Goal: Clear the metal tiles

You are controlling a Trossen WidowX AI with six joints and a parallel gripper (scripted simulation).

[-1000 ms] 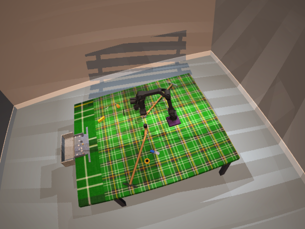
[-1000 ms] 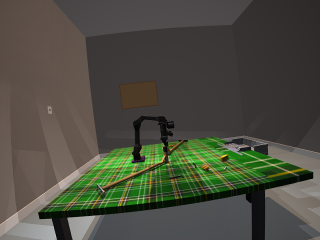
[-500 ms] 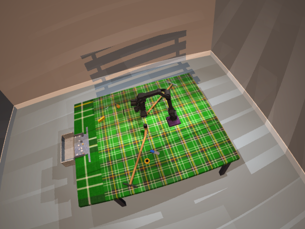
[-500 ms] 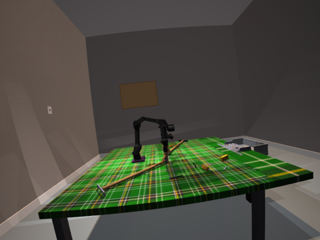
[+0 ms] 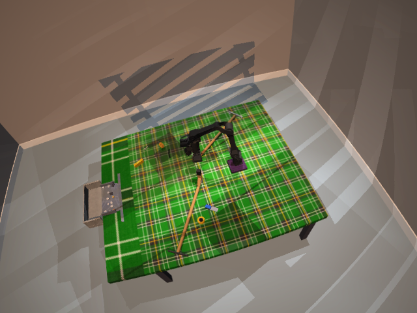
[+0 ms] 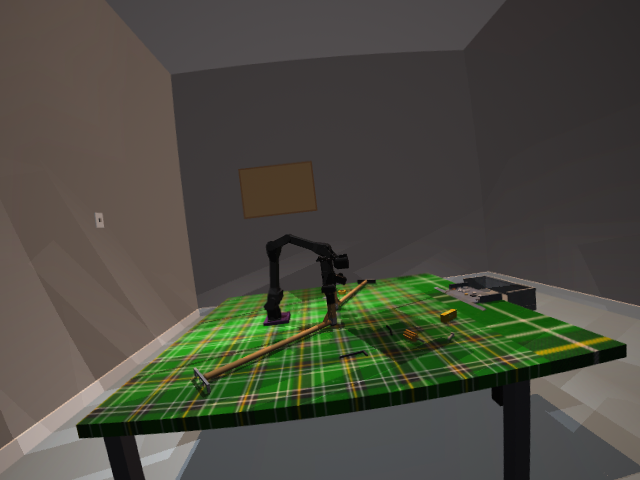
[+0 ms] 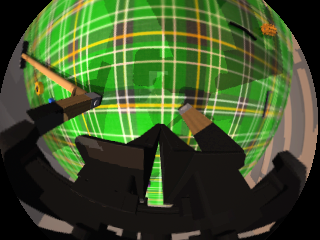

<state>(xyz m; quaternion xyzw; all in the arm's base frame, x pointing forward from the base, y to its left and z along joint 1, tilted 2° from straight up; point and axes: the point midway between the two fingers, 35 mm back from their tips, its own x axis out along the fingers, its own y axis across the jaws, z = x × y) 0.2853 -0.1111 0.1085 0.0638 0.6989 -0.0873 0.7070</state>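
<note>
My gripper (image 5: 197, 158) (image 6: 331, 298) (image 7: 160, 127) is shut and empty, low over the table between two tool grips. A long wooden-handled tool (image 5: 189, 218) (image 6: 353, 293) (image 7: 50, 74) with a dark crosswise head lies to one side. A second wooden-handled tool (image 5: 212, 142) (image 6: 268, 349) with a silver crosswise head lies to the other side; its grip (image 7: 200, 120) is just right of my fingers in the wrist view. The steel plate (image 5: 116, 192) bears several small tiles (image 5: 111, 203). The catch box (image 5: 93, 223) (image 6: 522, 298) adjoins its far end. Whether my fingers touch a grip is unclear.
A yellow block (image 5: 138, 162) (image 6: 448, 315), an orange ridged piece (image 5: 161, 145) (image 6: 409, 334) (image 7: 269, 30), a dark curved piece (image 5: 169, 153) (image 7: 243, 31), an orange ring (image 5: 201, 220) (image 7: 38, 88) and a blue-and-white piece (image 5: 211, 208) lie on the plaid table.
</note>
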